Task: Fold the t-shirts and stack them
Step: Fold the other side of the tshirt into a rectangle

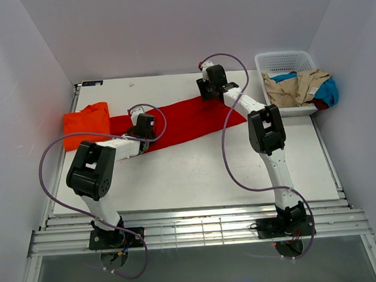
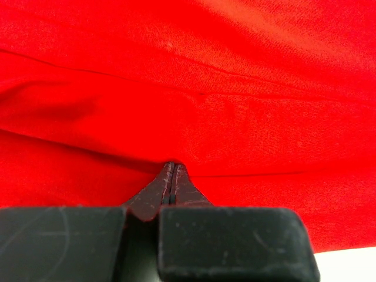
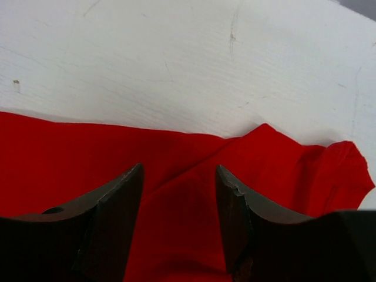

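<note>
Robotics lab test cell: white enclosure walls (image 1: 18, 81), white tabletop (image 1: 190, 176), aluminium mounting rail (image 1: 200, 231), cabled left arm (image 1: 91, 172), right arm (image 1: 267, 133).

A white plastic lattice basket (image 1: 285, 61) sits on the flat white table's (image 1: 196, 172) far right corner, holding tan cloth (image 1: 296, 86) and blue cloth (image 1: 330, 94).

The white bench (image 1: 196, 172) is carrying a red t-shirt (image 1: 187, 122) lying in a long band across its far middle. An orange t-shirt (image 1: 85, 122) is sitting folded at the left edge, touching the red one, and a white basket (image 1: 285, 61) is standing at the far right corner.
</note>
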